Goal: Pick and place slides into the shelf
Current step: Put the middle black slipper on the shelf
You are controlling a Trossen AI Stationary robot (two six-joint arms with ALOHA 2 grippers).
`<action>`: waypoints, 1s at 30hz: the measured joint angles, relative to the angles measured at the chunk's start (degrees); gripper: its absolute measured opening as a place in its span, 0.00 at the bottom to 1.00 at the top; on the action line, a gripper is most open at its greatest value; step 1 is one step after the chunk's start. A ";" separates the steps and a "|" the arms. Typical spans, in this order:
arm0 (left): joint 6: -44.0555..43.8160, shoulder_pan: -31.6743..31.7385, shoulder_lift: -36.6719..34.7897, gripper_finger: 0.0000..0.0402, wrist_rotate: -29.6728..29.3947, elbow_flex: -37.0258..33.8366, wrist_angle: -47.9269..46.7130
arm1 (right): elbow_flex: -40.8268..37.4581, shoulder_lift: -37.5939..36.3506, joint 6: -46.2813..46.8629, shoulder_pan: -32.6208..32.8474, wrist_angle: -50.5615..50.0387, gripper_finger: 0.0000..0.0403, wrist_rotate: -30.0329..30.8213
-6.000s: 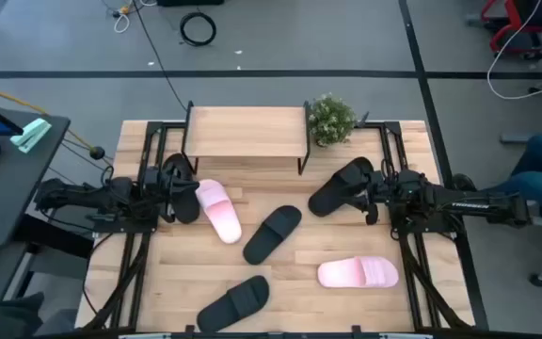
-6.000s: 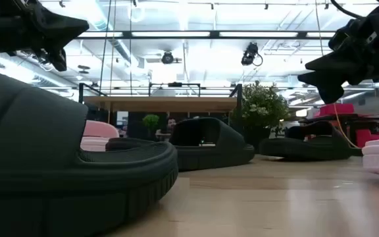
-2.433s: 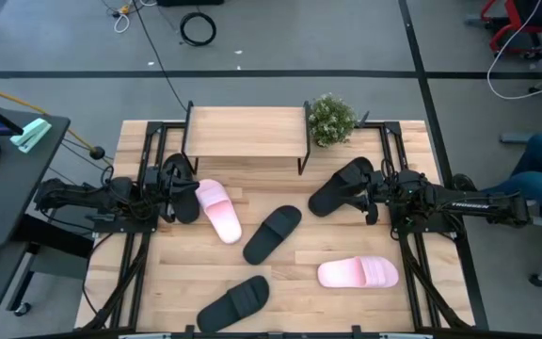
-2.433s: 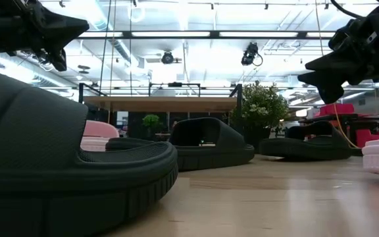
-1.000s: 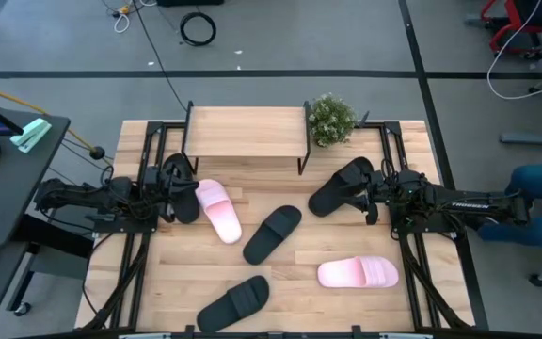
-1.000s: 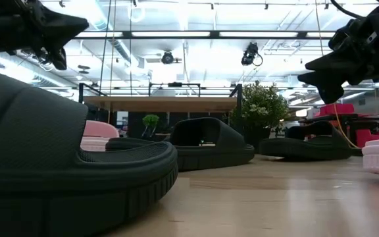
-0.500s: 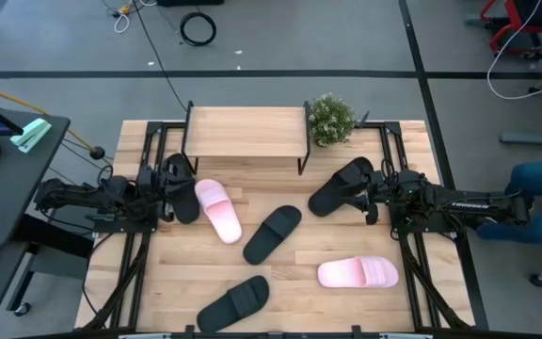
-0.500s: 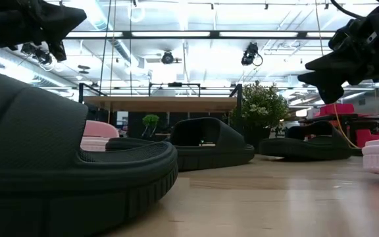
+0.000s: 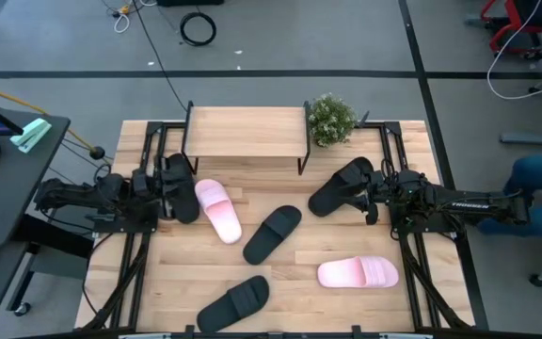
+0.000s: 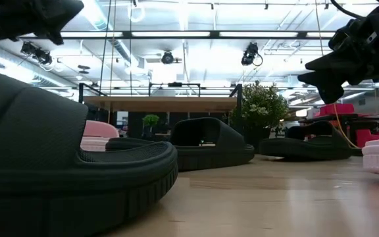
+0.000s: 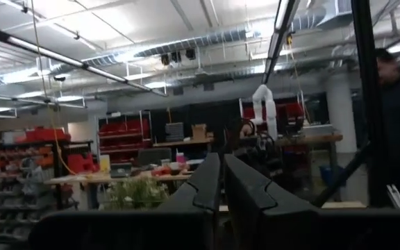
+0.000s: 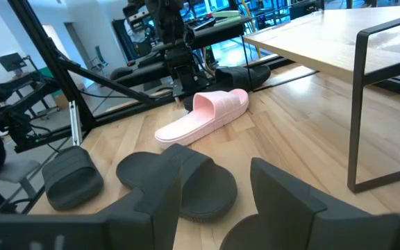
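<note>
Left claw (image 9: pixel 165 185) over a black slide (image 9: pixel 179 194) at 9 o'clock, fingers together, slide mostly hidden. Right claw (image 12: pixel 214 198) at 3 o'clock, fingers apart, empty, above another black slide (image 9: pixel 342 185).

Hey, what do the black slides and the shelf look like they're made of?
The black slides look like matte molded foam or rubber: fine ribbed texture, thick soft-edged sole. The shelf has a light wood-grain top board on thin black legs, likely painted metal.

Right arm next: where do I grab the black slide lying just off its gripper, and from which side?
Grip the black slide across its wide strap, coming straight down from above. It lies flat, sole down, and the raised strap is likely the only part the fingers can close around. The right gripper is open beside it.
</note>
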 joint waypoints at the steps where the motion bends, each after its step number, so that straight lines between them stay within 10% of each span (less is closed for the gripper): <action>1: 0.27 0.02 0.00 0.08 0.00 0.75 -1.22 | 0.00 0.02 0.01 0.00 -0.01 0.44 -0.01; 11: -2.61 0.00 4.37 0.10 0.02 14.79 -23.71 | 0.00 0.00 0.01 -0.01 -0.02 0.44 -0.02; 20: -7.31 0.00 22.07 0.12 0.02 28.68 -45.79 | 0.00 0.00 0.01 0.00 -0.02 0.44 0.00; 30: -13.90 0.00 41.20 0.29 0.04 30.11 -48.02 | 0.00 0.00 -0.01 -0.01 -0.02 0.44 0.00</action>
